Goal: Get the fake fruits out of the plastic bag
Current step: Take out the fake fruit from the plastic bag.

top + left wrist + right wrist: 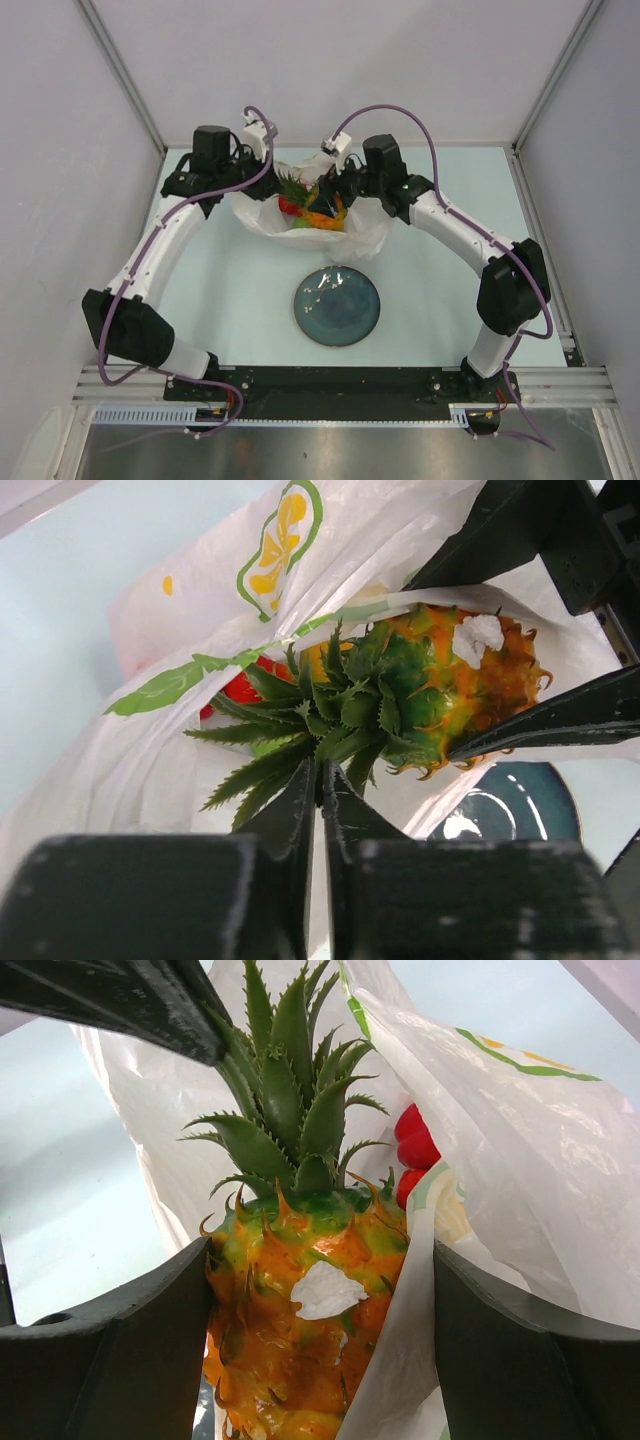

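Note:
The plastic bag [365, 235] lies crumpled at the table's far middle, its mouth open between both arms. An orange-yellow pineapple [300, 1340] with a green crown sticks out of it. My right gripper [320, 1250] grips its body, one finger on the fruit and the other pressing a fold of the bag [520, 1130] against it. My left gripper [321, 775] is pinched shut on the crown's leaves, the pineapple [450, 690] just beyond its tips. Red fruits [415, 1145] sit deeper in the bag, behind the crown. From above, the pineapple [318, 218] and a red fruit [288, 206] show between the left gripper [288, 185] and right gripper [335, 200].
A dark blue-grey round plate [337, 305] sits on the pale table in front of the bag, between the arms, and shows below the pineapple as the plate [520, 800]. Grey walls close in the table on three sides.

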You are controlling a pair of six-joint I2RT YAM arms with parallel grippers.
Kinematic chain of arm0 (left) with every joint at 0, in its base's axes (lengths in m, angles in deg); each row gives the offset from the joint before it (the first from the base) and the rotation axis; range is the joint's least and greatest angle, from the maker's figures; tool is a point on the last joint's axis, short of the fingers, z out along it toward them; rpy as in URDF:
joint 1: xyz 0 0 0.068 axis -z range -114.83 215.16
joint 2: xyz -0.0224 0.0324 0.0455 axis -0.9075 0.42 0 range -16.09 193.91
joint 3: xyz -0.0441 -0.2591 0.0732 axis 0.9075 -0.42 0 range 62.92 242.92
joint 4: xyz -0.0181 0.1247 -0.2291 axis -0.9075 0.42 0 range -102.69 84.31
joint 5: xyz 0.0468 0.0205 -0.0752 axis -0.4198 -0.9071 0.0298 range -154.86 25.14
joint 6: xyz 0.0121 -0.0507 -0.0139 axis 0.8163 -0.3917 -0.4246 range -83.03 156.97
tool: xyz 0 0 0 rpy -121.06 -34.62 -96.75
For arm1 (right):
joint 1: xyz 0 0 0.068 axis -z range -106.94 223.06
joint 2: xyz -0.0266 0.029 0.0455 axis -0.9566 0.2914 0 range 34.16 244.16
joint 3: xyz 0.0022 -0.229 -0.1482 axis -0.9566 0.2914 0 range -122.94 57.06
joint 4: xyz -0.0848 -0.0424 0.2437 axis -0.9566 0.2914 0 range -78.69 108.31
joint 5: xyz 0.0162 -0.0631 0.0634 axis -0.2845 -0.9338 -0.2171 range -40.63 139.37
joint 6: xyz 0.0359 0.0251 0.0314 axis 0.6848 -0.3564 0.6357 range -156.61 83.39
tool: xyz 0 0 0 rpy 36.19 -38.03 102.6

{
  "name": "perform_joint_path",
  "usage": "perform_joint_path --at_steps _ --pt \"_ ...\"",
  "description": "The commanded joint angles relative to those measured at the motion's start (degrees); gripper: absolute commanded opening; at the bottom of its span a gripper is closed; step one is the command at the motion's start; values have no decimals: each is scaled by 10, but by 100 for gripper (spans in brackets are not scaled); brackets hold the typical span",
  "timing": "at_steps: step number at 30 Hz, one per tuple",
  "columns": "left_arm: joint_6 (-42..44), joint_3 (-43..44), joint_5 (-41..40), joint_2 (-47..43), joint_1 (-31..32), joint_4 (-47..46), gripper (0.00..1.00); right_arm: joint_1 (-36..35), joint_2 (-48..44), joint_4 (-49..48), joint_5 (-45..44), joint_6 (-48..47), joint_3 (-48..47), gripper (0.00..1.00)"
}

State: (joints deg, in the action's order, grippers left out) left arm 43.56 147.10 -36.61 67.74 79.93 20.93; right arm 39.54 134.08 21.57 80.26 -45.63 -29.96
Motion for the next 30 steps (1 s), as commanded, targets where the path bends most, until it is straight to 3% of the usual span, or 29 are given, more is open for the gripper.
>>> perform_joint_path --at_steps 1,3,4,7,14,22,27,30 --pt "19 19 10 12 13 -18 0 -1 -34 -33 14 1 -4 47" --pt "21 26 16 13 13 -19 0 0 -31 -25 13 -7 -3 53" --pt "22 38 28 12 13 -19 0 0 -29 -24 9 -9 -3 68" --pt "30 68 72 3 13 -27 0 6 -24 -30 -26 11 1 99" --pt "18 185 144 8 13 -3 0 51 -29 -3 32 29 -9 100" --pt "46 267 195 -17 32 112 0 85 -24 34 72 43 -9 100" --pt "115 252 178 -66 85 188 0 90 15 28 51 57 -25 100" --pt "157 176 134 -105 124 203 0 94 34 24 43 67 -38 100"
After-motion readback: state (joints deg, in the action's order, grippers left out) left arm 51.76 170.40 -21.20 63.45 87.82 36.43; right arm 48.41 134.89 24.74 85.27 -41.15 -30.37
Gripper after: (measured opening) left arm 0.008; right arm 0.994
